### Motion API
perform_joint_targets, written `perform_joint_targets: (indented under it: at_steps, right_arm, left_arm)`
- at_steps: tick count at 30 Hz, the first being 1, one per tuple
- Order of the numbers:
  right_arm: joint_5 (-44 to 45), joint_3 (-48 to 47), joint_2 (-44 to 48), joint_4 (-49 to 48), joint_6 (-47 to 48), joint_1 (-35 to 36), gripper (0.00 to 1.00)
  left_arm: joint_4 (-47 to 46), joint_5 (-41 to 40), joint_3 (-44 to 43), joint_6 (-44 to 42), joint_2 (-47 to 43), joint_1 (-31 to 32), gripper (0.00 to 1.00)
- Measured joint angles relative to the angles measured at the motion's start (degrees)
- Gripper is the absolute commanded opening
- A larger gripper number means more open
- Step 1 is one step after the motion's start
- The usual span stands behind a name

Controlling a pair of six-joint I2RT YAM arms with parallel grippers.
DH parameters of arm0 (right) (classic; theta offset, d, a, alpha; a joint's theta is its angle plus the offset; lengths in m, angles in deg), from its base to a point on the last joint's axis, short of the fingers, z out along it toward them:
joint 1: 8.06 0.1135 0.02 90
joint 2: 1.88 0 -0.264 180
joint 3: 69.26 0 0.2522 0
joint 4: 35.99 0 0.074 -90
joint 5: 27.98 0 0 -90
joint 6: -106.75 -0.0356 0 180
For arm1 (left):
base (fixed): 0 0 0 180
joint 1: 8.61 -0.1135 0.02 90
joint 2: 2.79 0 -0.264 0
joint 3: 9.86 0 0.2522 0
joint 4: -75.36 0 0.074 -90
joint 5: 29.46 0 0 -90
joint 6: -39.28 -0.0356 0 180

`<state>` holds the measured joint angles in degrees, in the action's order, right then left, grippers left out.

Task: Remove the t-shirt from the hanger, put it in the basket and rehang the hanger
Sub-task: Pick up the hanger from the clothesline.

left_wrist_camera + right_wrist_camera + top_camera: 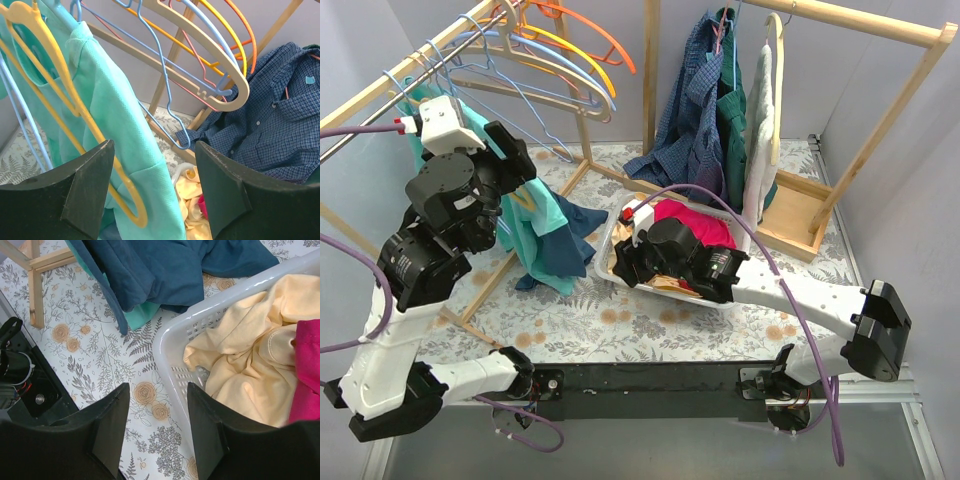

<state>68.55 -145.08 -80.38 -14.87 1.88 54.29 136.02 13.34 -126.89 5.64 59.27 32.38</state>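
T-shirt (115,130): mint green, on yellow hanger (75,107), hanging from the left rack (380,88).
Left claw (154,145): released; t-shirt hangs between its fingers, unclamped.
Right claw (158,387): released, empty, over the white basket (220,305) rim.

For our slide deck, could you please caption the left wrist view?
Open left gripper facing a mint t-shirt on its yellow hanger.

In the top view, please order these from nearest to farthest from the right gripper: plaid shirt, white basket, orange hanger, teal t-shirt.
From the right gripper:
1. white basket, directly under it.
2. teal t-shirt, to its left.
3. plaid shirt, hanging behind it.
4. orange hanger, far back on the left rail.
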Motion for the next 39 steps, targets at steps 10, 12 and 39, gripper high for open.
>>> perform_joint_targets:
  at_steps: [10,12,39]
  right_arm:
    - [0.0,0.0,-0.1,0.0,0.0,0.3,0.57]
    - [0.0,0.0,0.0,0.0,0.0,0.3,0.57]
    - [0.6,1.1,0.5,-0.3,-0.2,0.3,0.55]
  left_arm:
    - [5.4,-0.5,-0.4,4.6,3.1,0.0,0.53]
    - [6.7,-0.6,-0.9,5.4,4.1,0.0,0.42]
    - [14.6,-2.9,-6.3,7.8,2.9,-0.2,0.00]
